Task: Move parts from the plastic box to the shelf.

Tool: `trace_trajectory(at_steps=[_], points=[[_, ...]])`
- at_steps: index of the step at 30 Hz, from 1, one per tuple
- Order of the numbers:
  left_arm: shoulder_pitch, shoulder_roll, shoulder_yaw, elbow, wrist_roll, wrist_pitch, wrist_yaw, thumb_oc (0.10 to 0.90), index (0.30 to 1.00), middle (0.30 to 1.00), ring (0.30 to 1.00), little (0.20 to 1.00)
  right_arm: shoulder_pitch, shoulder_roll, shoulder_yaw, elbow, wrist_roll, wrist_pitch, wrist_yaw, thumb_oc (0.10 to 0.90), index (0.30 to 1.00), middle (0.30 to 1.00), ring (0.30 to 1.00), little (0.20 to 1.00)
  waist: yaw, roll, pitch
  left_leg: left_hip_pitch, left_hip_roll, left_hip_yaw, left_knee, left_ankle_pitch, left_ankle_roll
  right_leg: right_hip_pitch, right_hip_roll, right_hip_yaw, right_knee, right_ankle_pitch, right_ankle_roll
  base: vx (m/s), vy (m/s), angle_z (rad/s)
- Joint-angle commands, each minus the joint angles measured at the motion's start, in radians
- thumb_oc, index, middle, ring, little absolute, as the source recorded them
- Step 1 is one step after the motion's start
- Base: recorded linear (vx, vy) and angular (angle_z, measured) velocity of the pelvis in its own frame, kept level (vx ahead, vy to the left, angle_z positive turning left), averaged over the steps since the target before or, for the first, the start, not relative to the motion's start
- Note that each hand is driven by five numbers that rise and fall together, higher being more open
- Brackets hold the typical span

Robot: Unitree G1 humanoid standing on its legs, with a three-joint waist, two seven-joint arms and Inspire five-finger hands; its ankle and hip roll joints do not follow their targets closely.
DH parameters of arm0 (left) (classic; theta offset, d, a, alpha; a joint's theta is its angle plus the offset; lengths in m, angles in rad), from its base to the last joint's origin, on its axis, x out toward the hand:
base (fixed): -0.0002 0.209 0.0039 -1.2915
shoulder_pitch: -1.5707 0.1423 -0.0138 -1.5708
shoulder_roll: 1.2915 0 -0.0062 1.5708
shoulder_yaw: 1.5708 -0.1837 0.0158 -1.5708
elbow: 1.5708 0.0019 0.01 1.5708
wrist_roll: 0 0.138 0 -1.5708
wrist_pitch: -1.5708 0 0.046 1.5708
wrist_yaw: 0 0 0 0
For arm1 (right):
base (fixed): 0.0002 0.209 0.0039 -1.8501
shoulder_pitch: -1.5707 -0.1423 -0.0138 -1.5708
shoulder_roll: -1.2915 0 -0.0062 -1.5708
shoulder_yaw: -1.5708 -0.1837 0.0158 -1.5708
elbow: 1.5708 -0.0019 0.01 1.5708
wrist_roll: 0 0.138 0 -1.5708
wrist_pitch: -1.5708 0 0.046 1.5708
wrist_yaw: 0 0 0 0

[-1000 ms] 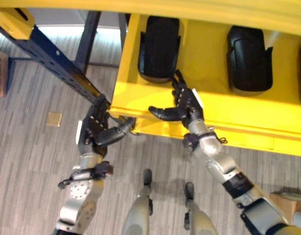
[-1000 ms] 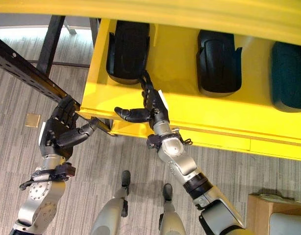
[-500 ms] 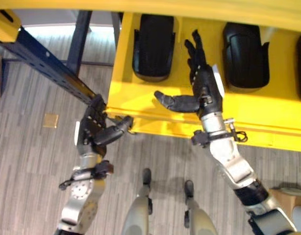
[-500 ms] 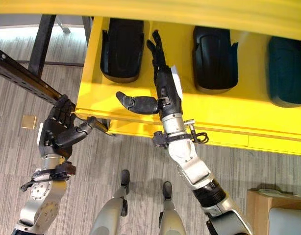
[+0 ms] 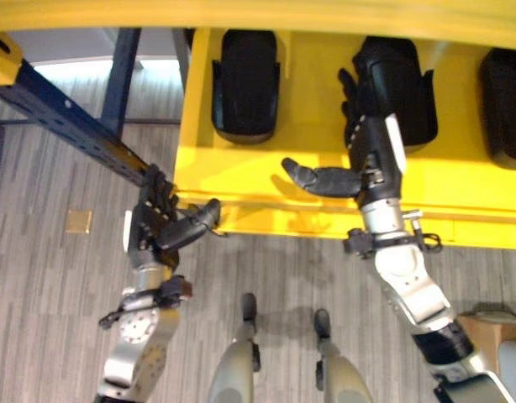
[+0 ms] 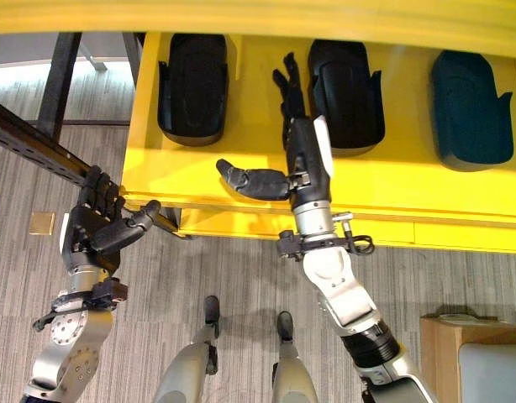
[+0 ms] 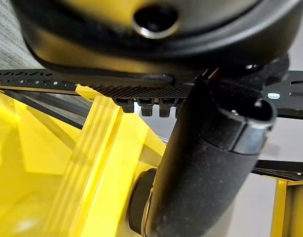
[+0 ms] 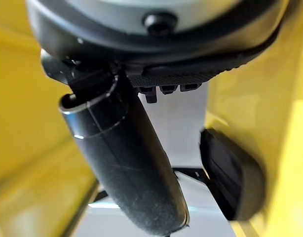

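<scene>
Black parts lie in a row on the yellow shelf [image 6: 241, 180]; the middle part [image 6: 346, 92] sits just beside my right hand [image 6: 304, 155], whose straight, spread fingers [image 6: 290, 88] hold nothing, thumb jutting sideways. Another part [image 6: 192, 88] lies beyond that thumb. My left hand [image 6: 94, 231], loosely open and empty, hovers at the shelf's front corner.
</scene>
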Motion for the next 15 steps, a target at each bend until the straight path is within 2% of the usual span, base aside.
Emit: trace_trajectory(at_steps=[1,15], points=[[-0.014,0.050,0.071,-0.076,0.040,-0.096,-0.049,0.900,1.000,1.000,1.000,1.000,-0.039,0.016,-0.067,-0.126,-0.005,-0.143,-0.013,0.900,1.000,1.000,1.000,1.000,-0.026,-0.028,-0.122,0.070,0.005,0.048,0.032,-0.115,0.038,-0.061,0.050,0.056,0.123,-0.077,-0.033,-0.01,-0.050,-0.07],[0.012,0.041,0.065,-0.058,0.039,-0.083,-0.116,0.900,1.000,1.000,1.000,1.000,0.078,-0.069,-0.211,-0.161,-0.007,-0.162,0.017,0.900,1.000,1.000,1.000,1.000,-0.072,0.008,-0.169,0.141,0.027,0.063,-0.034,-0.071,0.015,-0.041,0.092,0.063,0.147,-0.100,-0.052,0.01,-0.053,-0.06]])
